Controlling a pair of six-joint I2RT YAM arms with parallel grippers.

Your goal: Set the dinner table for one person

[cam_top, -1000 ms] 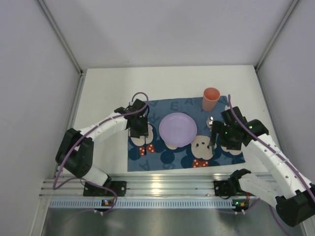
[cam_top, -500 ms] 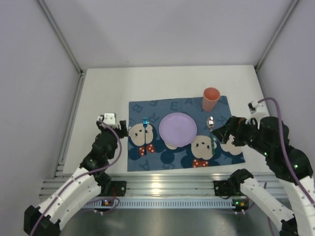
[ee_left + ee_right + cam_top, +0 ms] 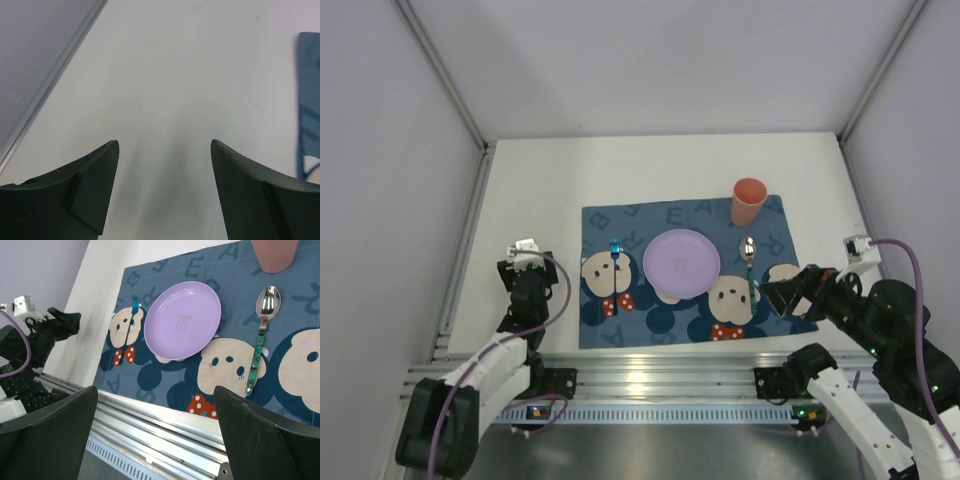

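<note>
The white dinner table [image 3: 535, 190] carries a dark blue cartoon-mouse placemat [image 3: 665, 318]. On the mat lie a purple plate [image 3: 681, 262], a blue-handled fork [image 3: 615, 255] left of it, a spoon [image 3: 749, 262] with a green handle right of it, and an orange cup [image 3: 748, 201] at the far right corner. My left gripper [image 3: 523, 268] is open and empty over bare table left of the mat; its wrist view [image 3: 165, 150] shows only tabletop between the fingers. My right gripper [image 3: 776, 290] is open and empty, raised near the mat's near right corner [image 3: 155, 395].
The ribbed aluminium rail [image 3: 640, 385] runs along the near edge and also shows in the right wrist view [image 3: 150, 422]. White walls stand at the left, back and right. The mat's left edge [image 3: 309, 100] shows at the right of the left wrist view.
Both arms have moved away from the mat, the left sideways from the fork, the right up from the spoon. Fork and spoon stay lying beside the plate.
</note>
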